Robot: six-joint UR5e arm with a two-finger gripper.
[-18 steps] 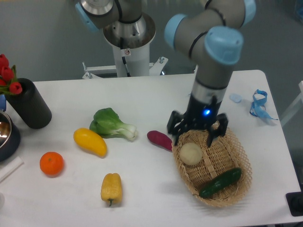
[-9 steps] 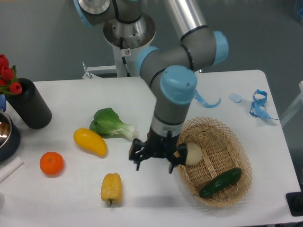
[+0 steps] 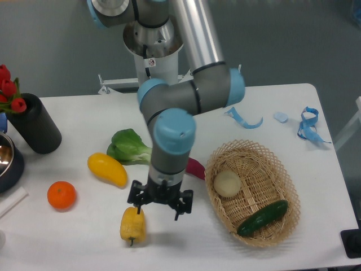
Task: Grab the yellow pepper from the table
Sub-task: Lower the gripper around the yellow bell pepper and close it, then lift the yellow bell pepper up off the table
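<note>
Although the arm's wrist covered the left end of the dark red oblong vegetable (image 3: 197, 169), leaving most of it visible, and part of the leafy green bok choy (image 3: 128, 146) sat behind the forearm, the rest of the scene read fine. The dark metal bowl (image 3: 7, 161) and a white strip (image 3: 11, 201) were cut off at the left edge, as were the red tulips (image 3: 8, 89) in the black cylindrical vase (image 3: 35, 124). The black two-finger gripper (image 3: 159, 206) pointed down at a slight tilt, fingers spread wide with nothing between them; its left-hand finger in view sat right at the top of the small blocky yellow-orange bell pepper (image 3: 133, 224), contact not resolvable. The pepper lay on the large white tabletop (image 3: 79, 243) near the front edge, stem toward the camera. The arm folded down from the grey base pedestal (image 3: 153, 53) at the rear, blue-capped elbow and wrist joints stacked over the gripper. On the table: a smooth yellow oval fruit (image 3: 107, 169) just left of the arm, a round orange (image 3: 61, 195) further left, and a woven wicker basket (image 3: 285, 186) to the right holding a pale round onion (image 3: 227, 183) and a dark green cucumber (image 3: 262, 218). Light blue ribbon scraps (image 3: 307, 125) lay by the far right corner. Grey wall behind.
</note>
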